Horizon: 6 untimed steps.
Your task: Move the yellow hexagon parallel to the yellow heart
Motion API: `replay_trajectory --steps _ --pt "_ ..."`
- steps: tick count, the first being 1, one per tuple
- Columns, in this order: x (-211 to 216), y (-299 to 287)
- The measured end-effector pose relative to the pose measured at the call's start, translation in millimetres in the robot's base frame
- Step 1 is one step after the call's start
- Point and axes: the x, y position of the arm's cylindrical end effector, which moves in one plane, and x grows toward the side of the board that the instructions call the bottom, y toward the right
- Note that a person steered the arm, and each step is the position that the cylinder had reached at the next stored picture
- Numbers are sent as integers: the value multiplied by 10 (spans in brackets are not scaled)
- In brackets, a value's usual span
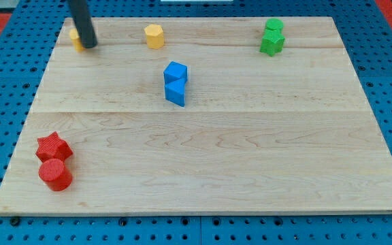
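Note:
A yellow hexagon [154,36] stands near the view's top, left of centre. A second yellow block, the heart [76,40], sits at the top left, partly hidden behind my dark rod. My tip [89,45] rests on the board touching the heart's right side, well to the left of the hexagon.
Two blue blocks [175,83] sit together near the middle. Two green blocks [273,37] sit at the top right. A red star [53,146] and a red cylinder [55,174] sit at the bottom left. The wooden board [250,170] lies on a blue pegboard.

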Motion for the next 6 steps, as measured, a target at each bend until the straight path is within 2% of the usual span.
replay_trajectory --steps 1,2,3,4,5,6 --pt "-46 -161" --pt "327 325" --pt "385 1119" --pt "241 1780" --pt "-107 1990" --pt "-180 1648"
